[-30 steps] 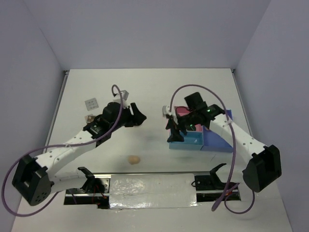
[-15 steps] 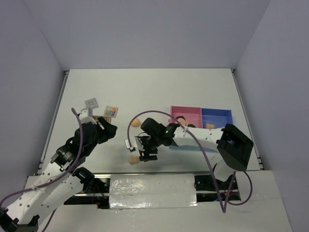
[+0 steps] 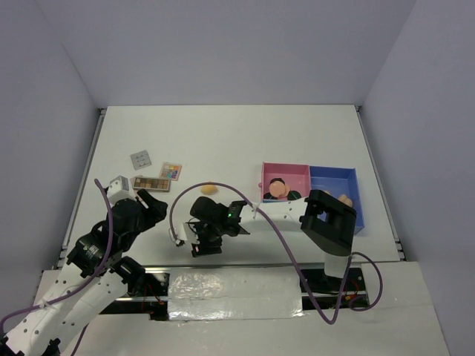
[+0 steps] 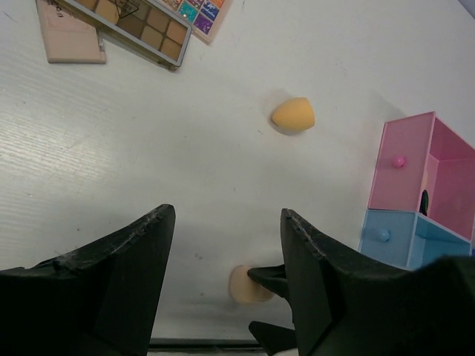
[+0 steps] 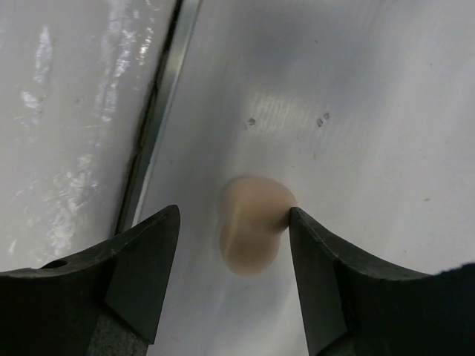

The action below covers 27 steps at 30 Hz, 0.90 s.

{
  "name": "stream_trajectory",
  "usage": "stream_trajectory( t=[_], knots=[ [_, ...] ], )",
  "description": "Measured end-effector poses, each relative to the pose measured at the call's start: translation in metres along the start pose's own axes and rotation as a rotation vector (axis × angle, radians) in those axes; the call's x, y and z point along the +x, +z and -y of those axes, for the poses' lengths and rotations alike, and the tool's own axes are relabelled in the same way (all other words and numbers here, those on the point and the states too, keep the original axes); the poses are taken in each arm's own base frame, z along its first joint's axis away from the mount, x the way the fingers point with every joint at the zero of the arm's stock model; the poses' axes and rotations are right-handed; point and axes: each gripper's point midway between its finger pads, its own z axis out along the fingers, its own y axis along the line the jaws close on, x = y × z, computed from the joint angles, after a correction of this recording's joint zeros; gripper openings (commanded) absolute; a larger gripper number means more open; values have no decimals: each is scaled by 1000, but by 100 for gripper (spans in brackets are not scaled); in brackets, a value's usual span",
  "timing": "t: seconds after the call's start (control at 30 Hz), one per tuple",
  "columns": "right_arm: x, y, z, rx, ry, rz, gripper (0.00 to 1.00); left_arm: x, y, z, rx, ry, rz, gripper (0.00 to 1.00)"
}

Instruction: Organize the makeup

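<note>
Down at the near edge, a glossy taped strip [image 3: 234,291] lies along a metal rail [image 5: 159,111], and the white counter [image 3: 237,141] begins just beyond it, faintly streaked and shiny under the light. The right end effector [image 5: 234,219] points down at this edge with its jaws open around a pale peach sponge [image 5: 251,236]. One finger touches the sponge's side and the other stands apart from it, so the sponge lies on the counter unclamped.

To the left, the left end effector [image 4: 226,213] hangs above bare counter, open wide and holding nothing.

Farther in, an orange sponge [image 3: 209,189] lies alone near the middle. Left of it are four palettes: a pink one partly under a long brown palette [image 3: 151,182], a multicoloured palette [image 3: 171,170] just beside its far end, and a grey palette [image 3: 140,159] a little apart, farther back.

On the right stands the pink-and-blue compartment tray [image 3: 286,166]. In the pink compartment a round peach pad [image 3: 277,191] rests against a dark green disc [image 3: 292,196]. In the blue compartment are peach sponges [image 3: 344,200], partly hidden by the right arm.

Beyond all this the counter runs bare to plain lavender-grey walls [image 3: 223,52], which close it in at the back and on both sides.
</note>
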Motion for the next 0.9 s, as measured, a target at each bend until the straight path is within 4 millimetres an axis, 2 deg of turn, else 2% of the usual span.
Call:
stream_trajectory(
  t=[0.13, 0.37, 0.57, 0.7, 0.87, 0.9],
  knots=[
    [6, 10, 10, 25, 17, -34, 56, 1, -1, -3, -9, 4, -3, 71],
    [8, 11, 16, 51, 22, -49, 23, 1, -1, -4, -13, 5, -4, 71],
    [10, 1, 19, 59, 55, -36, 13, 5, 2, -6, -21, 10, -10, 70],
    [5, -34, 30, 86, 108, 23, 10, 10, 7, -7, -27, 15, -21, 68],
    [-17, -113, 62, 199, 154, 179, 6, 18, 17, -5, -23, 21, -44, 67],
    [-16, -131, 70, 228, 172, 202, 6, 20, 19, -4, -21, 24, -51, 67]
  ],
)
